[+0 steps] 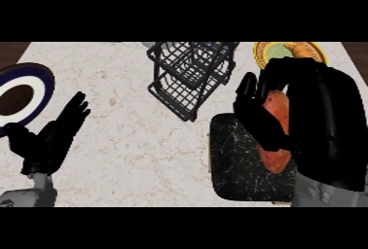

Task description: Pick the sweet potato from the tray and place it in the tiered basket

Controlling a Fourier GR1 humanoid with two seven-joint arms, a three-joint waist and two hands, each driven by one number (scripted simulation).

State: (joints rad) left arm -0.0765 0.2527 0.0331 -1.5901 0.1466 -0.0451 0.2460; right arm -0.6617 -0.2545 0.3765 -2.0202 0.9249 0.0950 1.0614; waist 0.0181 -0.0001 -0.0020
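A reddish-orange sweet potato (276,127) is held in my right hand (316,121), whose fingers and thumb curl round it, above the dark speckled tray (241,168) at the lower right. The hand hides part of the potato. The black wire tiered basket (191,73) stands at the upper middle of the counter, to the left of and beyond the held potato. My left hand (54,133) rests open at the lower left, fingers up, holding nothing.
A dark blue plate (32,90) with a white ring lies at the left edge. A yellow plate (269,51) carrying an orange food item sits at the upper right, just behind my right hand. Pale marble counter stretches between the left hand and the tray.
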